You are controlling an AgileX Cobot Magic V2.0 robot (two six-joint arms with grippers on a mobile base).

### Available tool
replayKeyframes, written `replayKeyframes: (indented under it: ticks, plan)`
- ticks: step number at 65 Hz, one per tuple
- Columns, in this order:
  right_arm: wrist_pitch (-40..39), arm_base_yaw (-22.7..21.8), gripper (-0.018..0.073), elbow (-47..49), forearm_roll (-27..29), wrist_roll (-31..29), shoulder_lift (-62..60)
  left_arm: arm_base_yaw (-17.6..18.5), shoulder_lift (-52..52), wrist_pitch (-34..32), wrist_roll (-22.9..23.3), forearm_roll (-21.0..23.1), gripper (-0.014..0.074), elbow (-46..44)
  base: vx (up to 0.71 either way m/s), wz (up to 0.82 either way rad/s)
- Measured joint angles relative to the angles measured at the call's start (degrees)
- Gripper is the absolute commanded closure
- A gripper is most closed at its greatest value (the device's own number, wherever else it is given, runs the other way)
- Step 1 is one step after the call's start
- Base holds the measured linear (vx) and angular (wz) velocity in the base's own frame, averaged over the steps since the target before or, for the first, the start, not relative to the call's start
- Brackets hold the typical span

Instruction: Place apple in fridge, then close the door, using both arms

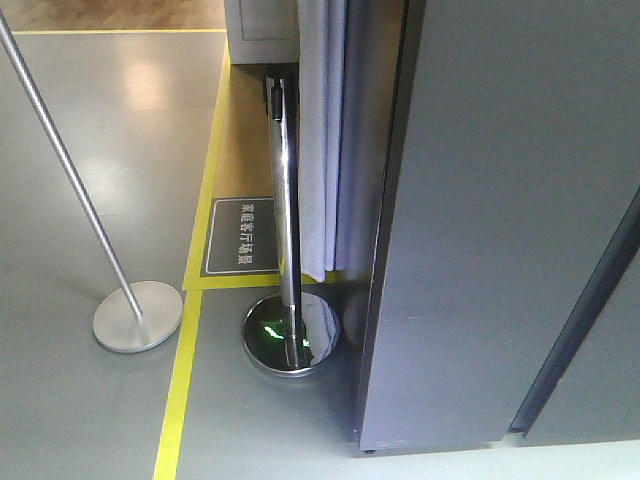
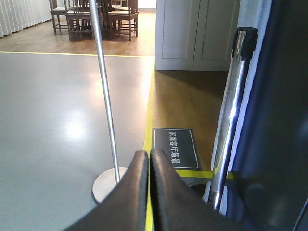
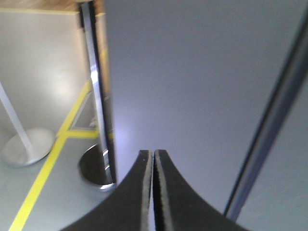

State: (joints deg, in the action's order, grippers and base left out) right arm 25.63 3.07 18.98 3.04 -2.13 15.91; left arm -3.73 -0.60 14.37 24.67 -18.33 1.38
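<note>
The apple is out of view in every frame. A tall dark grey face [image 1: 500,200] fills the right of the front view, and no white inside shows. A dark slanted seam [image 1: 575,320] divides it, and I cannot tell which part is the fridge or its door. The same grey face [image 3: 192,72] fills the right wrist view straight ahead of my right gripper [image 3: 153,151], which is shut and holds nothing. My left gripper [image 2: 149,151] is also shut on nothing. It points over the floor to the left of the grey face's dark edge [image 2: 284,120].
A chrome barrier post [image 1: 285,200] on a shiny round base [image 1: 290,335] stands close to the grey face's left edge. A second slanted post [image 1: 60,150] has a matte base [image 1: 135,315]. A yellow floor line [image 1: 185,370], a dark floor sign [image 1: 243,235] and a white curtain [image 1: 325,140] lie behind.
</note>
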Motion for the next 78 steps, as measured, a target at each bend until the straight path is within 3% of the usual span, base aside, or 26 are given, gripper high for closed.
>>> replayKeyframes:
  ticks: [27,53,78]
  plan:
    - [-20.01,0.0,0.0562,-19.94,-2.47,5.6,-13.01,0.0,0.0,0.0,0.0,0.0,0.0604,0.0,0.0,0.0]
    - [-22.27,-3.34,0.0562,-20.58,-2.62,5.57,-16.42,0.0,0.0,0.14,0.0,0.0,0.0604,0.0,0.0,0.0]
    - [-23.62,-3.6,0.0562,-20.58,-1.59,5.57,-16.42,0.0,0.0,0.14,-0.01,0.0,0.0604,0.0,0.0,0.0]
